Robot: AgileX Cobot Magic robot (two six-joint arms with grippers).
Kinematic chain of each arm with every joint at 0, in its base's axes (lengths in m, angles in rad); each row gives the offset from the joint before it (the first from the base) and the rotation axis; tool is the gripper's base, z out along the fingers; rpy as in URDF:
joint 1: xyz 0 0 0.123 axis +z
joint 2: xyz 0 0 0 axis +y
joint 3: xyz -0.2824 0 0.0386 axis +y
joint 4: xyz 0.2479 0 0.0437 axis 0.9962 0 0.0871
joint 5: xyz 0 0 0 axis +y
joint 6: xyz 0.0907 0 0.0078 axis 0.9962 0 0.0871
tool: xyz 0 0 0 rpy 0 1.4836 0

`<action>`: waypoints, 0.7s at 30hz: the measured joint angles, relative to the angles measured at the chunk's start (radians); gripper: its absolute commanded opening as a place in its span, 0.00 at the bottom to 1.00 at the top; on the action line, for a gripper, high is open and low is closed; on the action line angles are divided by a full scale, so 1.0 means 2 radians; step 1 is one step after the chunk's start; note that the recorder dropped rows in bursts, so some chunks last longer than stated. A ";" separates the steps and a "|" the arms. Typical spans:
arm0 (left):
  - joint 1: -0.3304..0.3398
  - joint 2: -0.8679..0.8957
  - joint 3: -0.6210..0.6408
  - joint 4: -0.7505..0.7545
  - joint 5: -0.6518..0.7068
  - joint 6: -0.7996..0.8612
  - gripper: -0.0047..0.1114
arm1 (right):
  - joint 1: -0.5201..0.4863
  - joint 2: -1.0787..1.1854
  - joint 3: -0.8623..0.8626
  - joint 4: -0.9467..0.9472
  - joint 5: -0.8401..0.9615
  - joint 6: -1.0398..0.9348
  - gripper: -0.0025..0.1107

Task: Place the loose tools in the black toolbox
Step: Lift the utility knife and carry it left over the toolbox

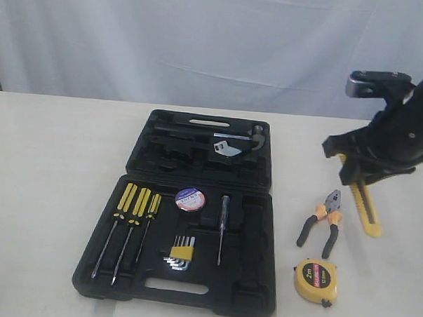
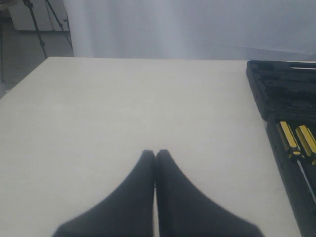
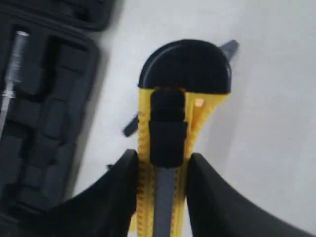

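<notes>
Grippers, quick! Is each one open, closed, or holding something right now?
Left gripper: closed, holding nothing.
Right gripper: closed on the utility knife.

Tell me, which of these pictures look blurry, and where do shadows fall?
Exterior view: soft, even light, fairly crisp, barely any shadows around the large black moulded-plastic toolbox. Left wrist view: the closed left pincer is a blurred dark shape; the backdrop is washed out. Right wrist view: everything is soft; the long yellow-and-black utility knife in the right pincer casts a soft grey shadow.
</notes>
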 measured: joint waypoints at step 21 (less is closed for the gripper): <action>0.000 0.000 0.000 0.000 0.000 0.000 0.04 | 0.190 0.051 0.000 -0.091 -0.079 0.315 0.02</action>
